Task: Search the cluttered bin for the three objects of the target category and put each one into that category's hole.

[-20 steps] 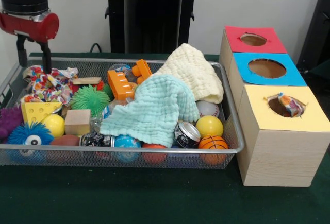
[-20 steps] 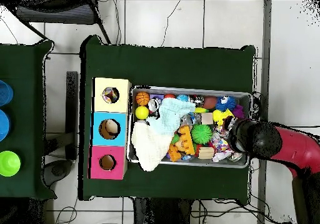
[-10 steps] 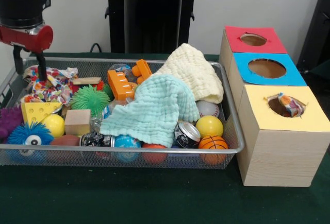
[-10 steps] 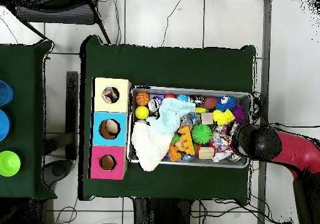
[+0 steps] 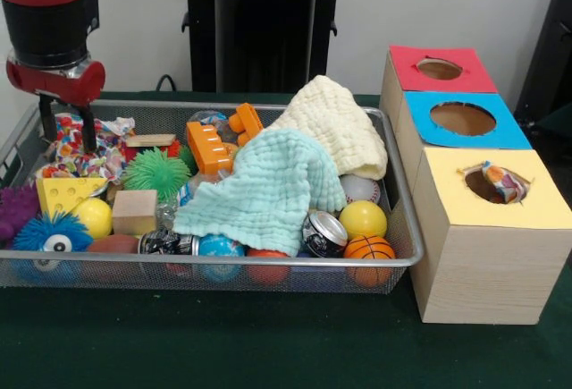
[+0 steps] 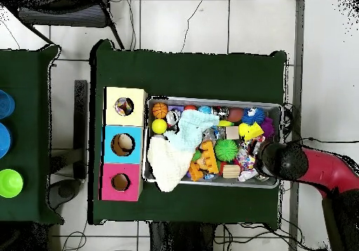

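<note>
The wire-mesh bin (image 5: 223, 262) is full of toys and cloths. A crumpled white wrapper with coloured spots (image 5: 85, 147) lies at its far left corner in the front view. My gripper (image 5: 67, 130) is open, with its two thin fingers reaching down into that wrapper, one on each side of its top. A second spotted wrapper (image 5: 500, 181) sticks out of the yellow-surrounded hole (image 5: 478, 188). In the overhead view my arm's wrist (image 6: 280, 162) covers the gripper, and the wrapper (image 6: 247, 161) shows beside it. No third wrapper shows.
A mint cloth (image 5: 264, 192) and a cream cloth (image 5: 335, 125) cover the bin's middle. Around them lie orange bricks (image 5: 214, 143), a green spiky ball (image 5: 156, 173), a yellow block (image 5: 64, 194), a can (image 5: 323, 232) and balls. The blue hole (image 5: 462, 118) and red hole (image 5: 439, 69) stand behind the yellow one.
My gripper has come lower and shifted a little to the right in the front view, from above the bin's rim down onto the spotted wrapper. Nothing in the bin has moved.
</note>
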Robot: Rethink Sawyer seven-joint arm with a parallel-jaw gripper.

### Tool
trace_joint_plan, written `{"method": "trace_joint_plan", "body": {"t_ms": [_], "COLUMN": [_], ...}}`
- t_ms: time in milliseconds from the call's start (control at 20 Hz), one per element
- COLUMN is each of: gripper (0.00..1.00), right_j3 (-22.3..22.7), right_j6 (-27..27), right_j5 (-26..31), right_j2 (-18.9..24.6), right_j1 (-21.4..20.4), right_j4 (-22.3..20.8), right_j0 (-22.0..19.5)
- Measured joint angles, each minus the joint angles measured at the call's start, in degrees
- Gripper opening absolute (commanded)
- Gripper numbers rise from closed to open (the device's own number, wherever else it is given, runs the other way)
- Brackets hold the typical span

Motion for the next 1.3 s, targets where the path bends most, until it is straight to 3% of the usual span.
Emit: {"method": "trace_joint_plan", "body": {"t_ms": [500, 950, 1000, 1300], "gripper": [1.00, 1.00, 0.00, 0.00], "right_j3": [-3.29, -6.21, -6.53, -7.35], "right_j6": [0.00, -0.01, -0.01, -0.01], "right_j5": [-0.27, -0.21, -0.21, 0.11], "right_j2": [0.01, -1.22, -1.41, -2.44], "right_j1": [7.04, 8.30, 8.46, 8.34], "right_j4": [-2.86, -5.78, -6.32, -7.31], "right_j0": [0.01, 2.62, 3.03, 4.13]}}
